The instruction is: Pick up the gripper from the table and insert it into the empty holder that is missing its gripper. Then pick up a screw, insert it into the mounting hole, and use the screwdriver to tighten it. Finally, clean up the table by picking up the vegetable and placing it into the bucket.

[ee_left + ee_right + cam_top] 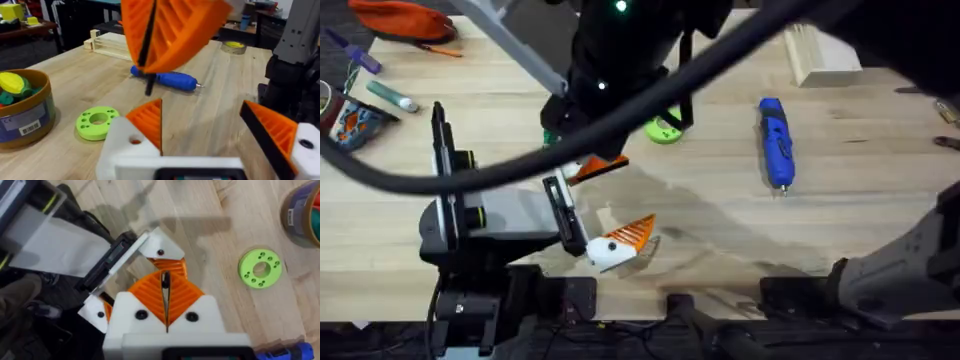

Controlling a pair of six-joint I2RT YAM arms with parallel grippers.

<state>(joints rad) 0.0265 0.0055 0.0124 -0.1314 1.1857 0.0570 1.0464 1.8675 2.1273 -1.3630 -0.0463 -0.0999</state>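
**Screw insertion in hand, by the look of it**

Judged stage: pad fitted, fastening not yet done. Small orange ribbed plastic finger pad seated on the white wedge-shaped plastic finger mount, at lower centre of the left wrist frame and touching it along its inner face. Round mounting hole visible in the white face, reddish-dark inside; whether anything sits in it, impossible to say.

Right gripper pressed together on a thin black pin, probably the screw, hanging tip-down just above that mount. Left gripper spread wide, nothing between its pads.

Next move, as a judgement: lining the pin's tip up with the hole, lowering straight, releasing once it stands. Little room for sideways error; a tilted pin likely to skid off the white plastic.

Blue pen-shaped electric screwdriver lying flat on the pale wooden table, right of centre in the overhead frame, well apart from both grippers, thin metal tip toward the lower edge. Flat green ring-shaped disc near the frame's middle.
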